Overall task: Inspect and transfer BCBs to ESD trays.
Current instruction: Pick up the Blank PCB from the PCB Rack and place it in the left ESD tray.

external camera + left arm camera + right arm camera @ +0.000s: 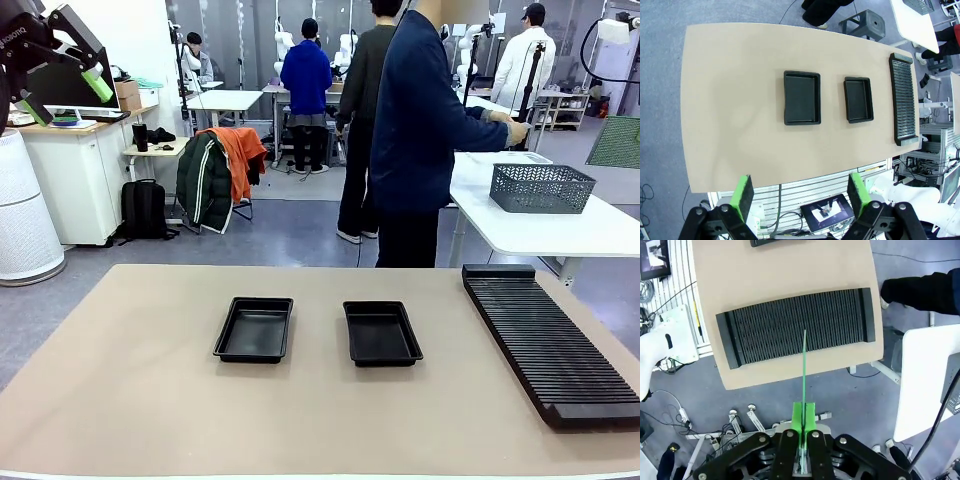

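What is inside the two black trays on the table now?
Nothing: the left ESD tray and the right ESD tray each show a bare black floor. Nothing stands over them, so both floors are seen whole.

Work surface: one tan table (150, 400) with rounded corners, its top flat and uniform in colour. Three items lie directly on it. Two ESD trays sit side by side near the middle, long sides running from near edge to far edge, with a strip of bare tabletop between them. The left tray (254, 329) and the right tray (381, 333) are black, shallow, with raised sloped rims; both floors show in full. A long black ribbed rack (550, 340) lies flat along the table's right side, well apart from the right tray, its far end close to the far edge.
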Available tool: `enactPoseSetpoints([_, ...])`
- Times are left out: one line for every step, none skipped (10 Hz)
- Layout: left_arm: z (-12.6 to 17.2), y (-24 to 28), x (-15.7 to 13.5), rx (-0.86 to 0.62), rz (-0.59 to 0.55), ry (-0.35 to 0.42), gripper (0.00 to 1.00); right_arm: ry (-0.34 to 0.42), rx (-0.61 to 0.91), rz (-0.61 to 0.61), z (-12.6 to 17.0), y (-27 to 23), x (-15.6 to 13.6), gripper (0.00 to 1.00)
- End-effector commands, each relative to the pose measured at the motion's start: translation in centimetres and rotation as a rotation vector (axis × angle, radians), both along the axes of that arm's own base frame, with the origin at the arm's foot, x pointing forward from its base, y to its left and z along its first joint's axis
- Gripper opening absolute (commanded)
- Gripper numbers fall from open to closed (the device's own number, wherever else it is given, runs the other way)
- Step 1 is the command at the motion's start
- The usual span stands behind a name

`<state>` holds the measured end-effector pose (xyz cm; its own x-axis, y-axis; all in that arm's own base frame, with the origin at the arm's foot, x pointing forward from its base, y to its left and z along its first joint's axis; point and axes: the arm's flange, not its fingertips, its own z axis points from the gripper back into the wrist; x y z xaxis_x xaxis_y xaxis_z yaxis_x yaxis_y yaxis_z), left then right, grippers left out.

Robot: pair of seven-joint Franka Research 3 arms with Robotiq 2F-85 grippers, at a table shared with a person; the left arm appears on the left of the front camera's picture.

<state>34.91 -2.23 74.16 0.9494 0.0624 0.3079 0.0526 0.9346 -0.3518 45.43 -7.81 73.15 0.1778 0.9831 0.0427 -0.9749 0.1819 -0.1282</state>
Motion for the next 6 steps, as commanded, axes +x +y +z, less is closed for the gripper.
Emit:
enactPoseSetpoints([-0.05, 0.05, -0.1, 0.012, 0.0, 0.0, 1.0, -0.005, -0.002, 0.018, -0.35, 0.02, -0.2, 0.03])
enactPoseSetpoints([-0.05, 0.05, -0.1, 0.012, 0.0, 0.0, 1.0, -0.005, -0.002, 0.018, -0.35, 0.02, -0.2, 0.03])
enactPoseSetpoints([-0.05, 0.05, -0.1, 0.012, 0.0, 0.0, 1.0, -0.005, -0.002, 0.018, -0.35, 0.02, -0.2, 0.03])
enactPoseSetpoints([-0.05, 0.05, -0.1, 0.012, 0.0, 0.0, 1.0, -0.005, -0.002, 0.018, -0.35, 0.02, -0.2, 0.03])
enactPoseSetpoints([-0.05, 0.05, -0.1, 0.012, 0.0, 0.0, 1.0, -0.005, -0.002, 0.018, -0.35, 0.02, -0.2, 0.03])
enactPoseSetpoints([-0.05, 0.05, -0.1, 0.012, 0.0, 0.0, 1.0, 0.001, 0.0, 0.004, -0.06, 0.12, 0.03, 0.03])
